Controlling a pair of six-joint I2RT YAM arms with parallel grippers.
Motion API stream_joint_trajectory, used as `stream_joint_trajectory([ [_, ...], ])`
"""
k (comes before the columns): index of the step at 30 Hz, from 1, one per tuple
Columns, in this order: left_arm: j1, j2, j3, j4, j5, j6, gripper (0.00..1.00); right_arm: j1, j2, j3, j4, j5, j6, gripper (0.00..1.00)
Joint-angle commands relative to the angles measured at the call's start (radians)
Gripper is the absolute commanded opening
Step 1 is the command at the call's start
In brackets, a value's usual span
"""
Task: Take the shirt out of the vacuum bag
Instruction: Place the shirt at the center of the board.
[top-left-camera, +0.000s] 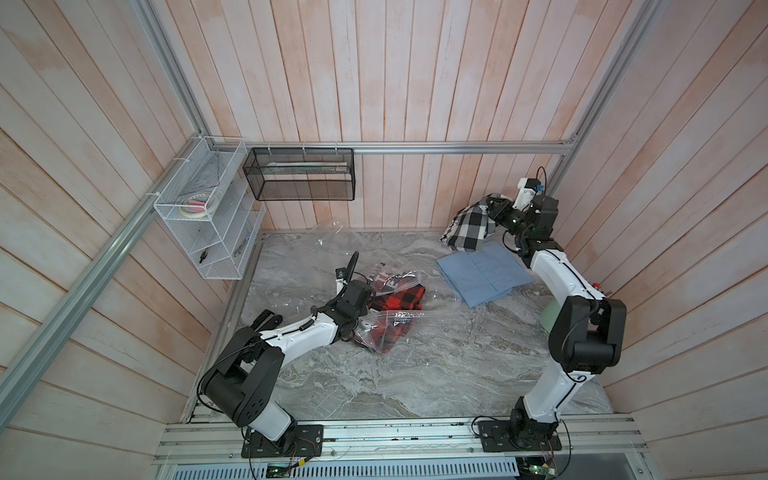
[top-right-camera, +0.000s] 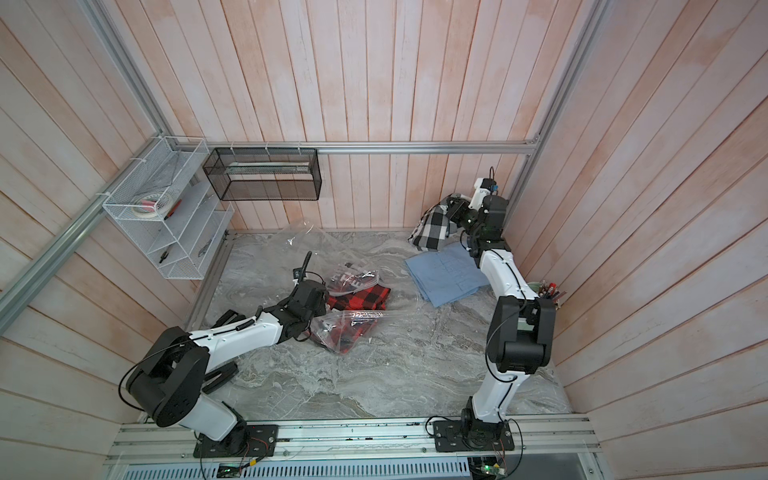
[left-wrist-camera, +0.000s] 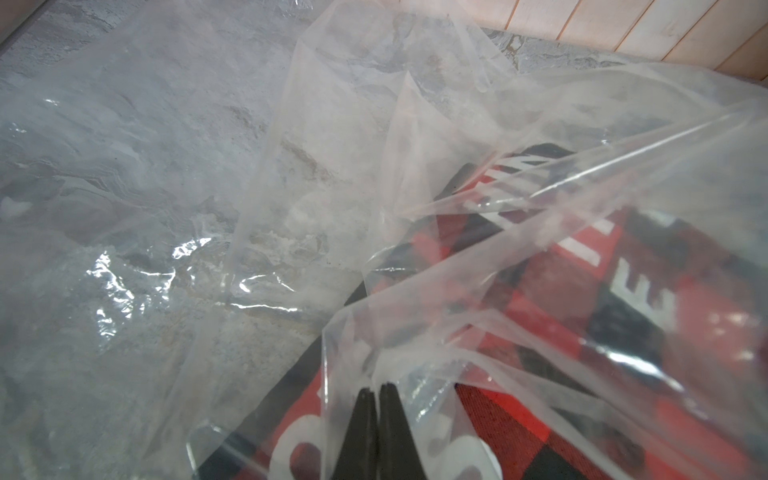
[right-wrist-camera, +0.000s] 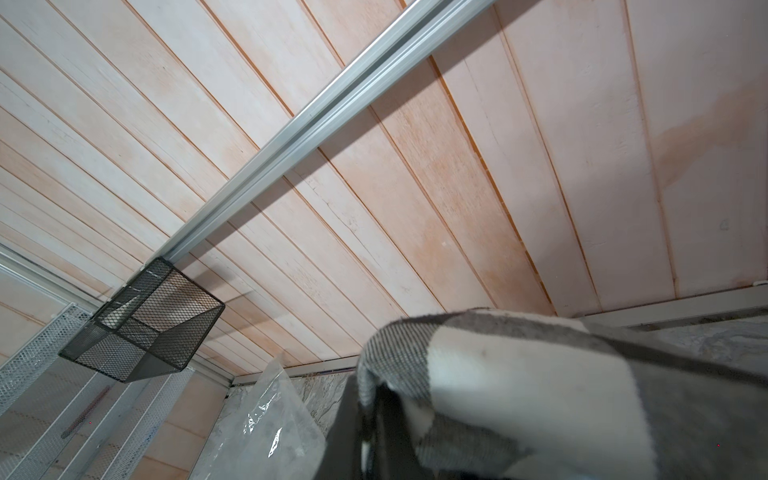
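One vacuum bag (top-left-camera: 388, 330), three shirts. The bag lies crumpled mid-tabletop (top-left-camera: 415, 374), its long axis running roughly from the back wall toward the front, with a red-and-black checked shirt (top-left-camera: 400, 300) showing through it. The left jaws are pinched tight on its film. The right jaws clamp a black-and-white checked shirt (top-left-camera: 467, 230), held up beside a folded blue shirt (top-left-camera: 482, 272). The bag's white print shows an "E" (left-wrist-camera: 648, 299); the rest is unreadable.

The clear, crinkly vacuum bag (top-left-camera: 328, 239) lies crumpled on the table (top-left-camera: 415, 374), a red-and-black checked shirt (top-left-camera: 401, 298) showing through its folds.
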Motion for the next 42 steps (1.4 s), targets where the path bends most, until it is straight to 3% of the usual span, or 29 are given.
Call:
stream_joint_trajectory([
  [1,-0.005,0.003,-0.023,-0.05,0.015,-0.016,0.0,-0.009,0.023,-0.017,0.119,0.007,-0.016,0.0],
  [6,-0.007,0.011,-0.02,-0.043,0.022,-0.013,0.0,-0.023,0.047,-0.108,0.174,0.035,-0.021,0.0],
  [20,-0.008,0.011,-0.006,-0.042,0.049,0.002,0.0,-0.072,-0.074,-0.556,0.402,0.192,0.055,0.0],
  [28,-0.01,0.009,0.003,-0.04,0.061,0.021,0.0,-0.077,-0.118,-0.668,0.377,0.314,0.061,0.0],
  [42,-0.011,-0.004,0.039,-0.064,0.058,0.058,0.0,-0.076,-0.116,-0.727,0.235,0.346,0.129,0.0],
])
